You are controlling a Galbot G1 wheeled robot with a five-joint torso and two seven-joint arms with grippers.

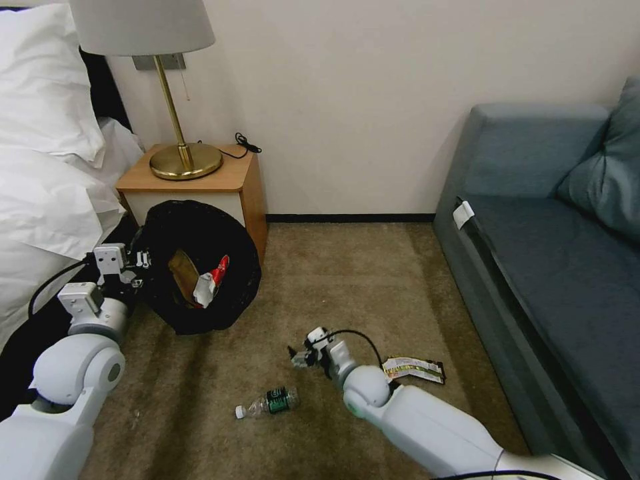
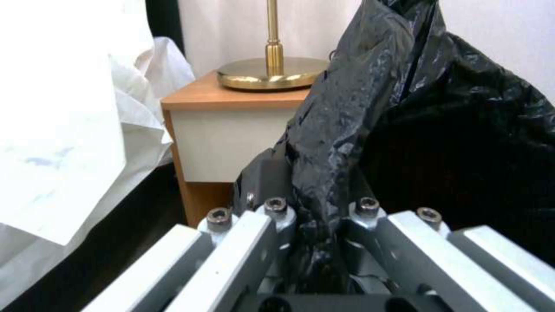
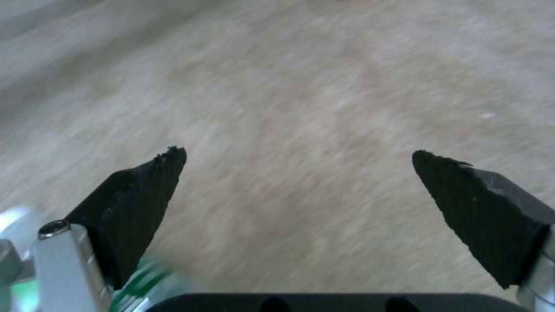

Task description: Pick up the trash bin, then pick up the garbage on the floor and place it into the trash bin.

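My left gripper (image 2: 315, 242) is clenching the crinkly black-bagged trash bin (image 1: 200, 267) rim beside the wooden nightstand (image 1: 200, 180); my right gripper (image 3: 298, 173) is hovering, fingers spread, over open beige-brown carpet (image 3: 301, 86), with the green-labelled clear bottle (image 1: 268, 402) nearby.

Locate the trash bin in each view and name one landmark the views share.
Head view: trash bin left of centre, tilted, in front of the nightstand, with the left gripper at its rim.
Left wrist view: trash bin close up, its bagged rim pinched in the left gripper.
Right wrist view: floor between the open right gripper fingers.
Shared landmark: brass lamp base.
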